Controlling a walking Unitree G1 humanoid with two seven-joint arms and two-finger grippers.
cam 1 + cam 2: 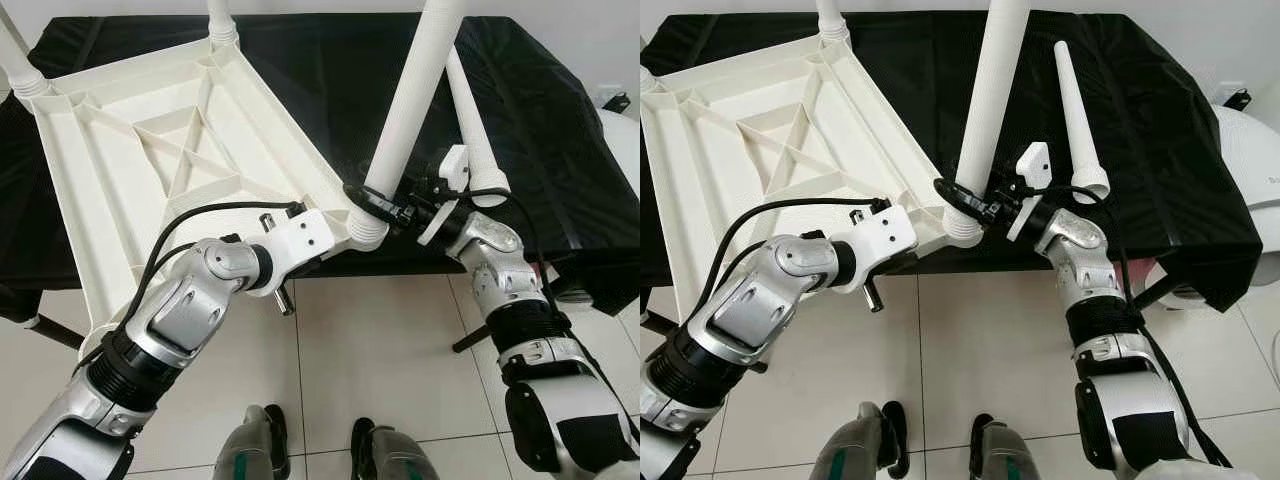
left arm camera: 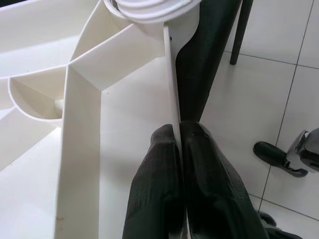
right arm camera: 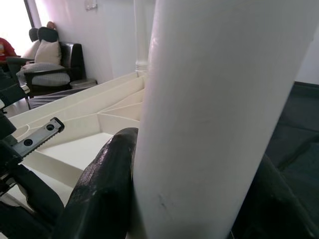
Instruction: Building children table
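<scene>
The white plastic tabletop (image 1: 150, 150) lies upside down on the black-clothed table, its near corner hanging over the front edge. My left gripper (image 2: 178, 132) is shut on the tabletop's thin rim beside that corner. A white leg (image 1: 410, 110) stands tilted in the corner socket (image 1: 365, 228). My right gripper (image 1: 385, 205) is shut around this leg just above the socket, with one finger (image 3: 107, 169) pressed against it. Two more legs (image 1: 222, 20) (image 1: 18, 65) stand in the far corners. A loose leg (image 1: 1075, 110) lies on the cloth to the right.
The black cloth (image 1: 560, 150) drapes over the table's front and right edges. A dark table leg (image 1: 470, 338) slants over the white tiled floor. My feet (image 1: 265, 440) stand near the table. A white rounded object (image 1: 1250, 170) sits at far right. A sofa (image 3: 50, 59) stands in the background.
</scene>
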